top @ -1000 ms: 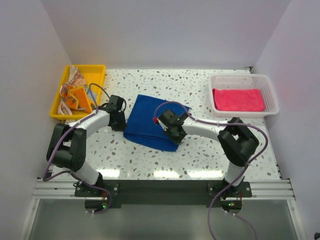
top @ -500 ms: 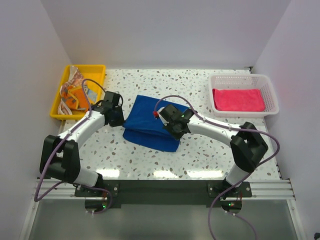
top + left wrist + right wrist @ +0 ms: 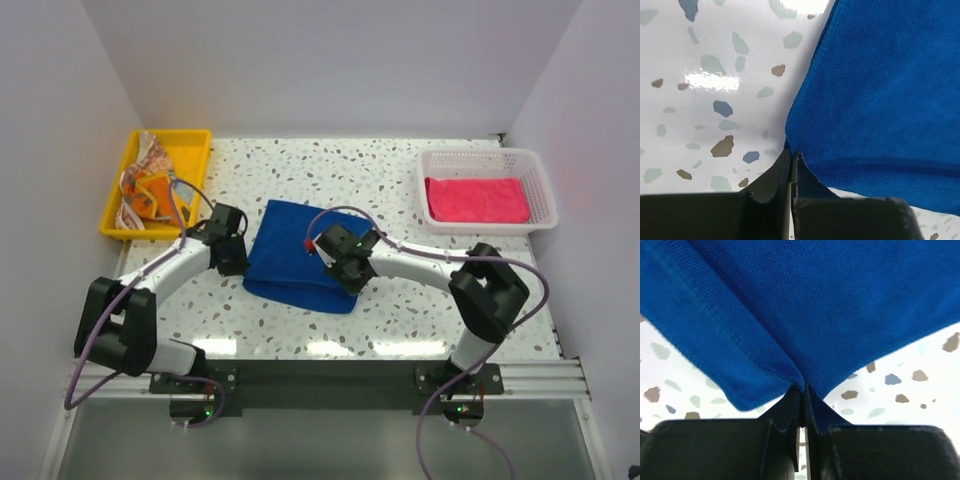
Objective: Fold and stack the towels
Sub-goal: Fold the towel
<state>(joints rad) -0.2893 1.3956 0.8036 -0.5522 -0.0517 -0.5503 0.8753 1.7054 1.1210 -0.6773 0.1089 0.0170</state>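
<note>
Blue towel (image 3: 290, 258) clamped inside left gripper (image 3: 791, 154), right gripper (image 3: 802, 388).

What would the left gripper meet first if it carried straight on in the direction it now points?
The plain royal blue cloth towel: the left gripper is shut on its edge, so advancing pushes into it. Past that edge probably lies the speckled white tabletop, though depth is unclear.

Bright, even overhead light fills all 3 views, leaving white glare patches on the glossy table (image 3: 400, 190) near its front edge and in the left wrist view, only soft shadows, and the blue towel (image 3: 880, 100) weave crisp up close.
</note>
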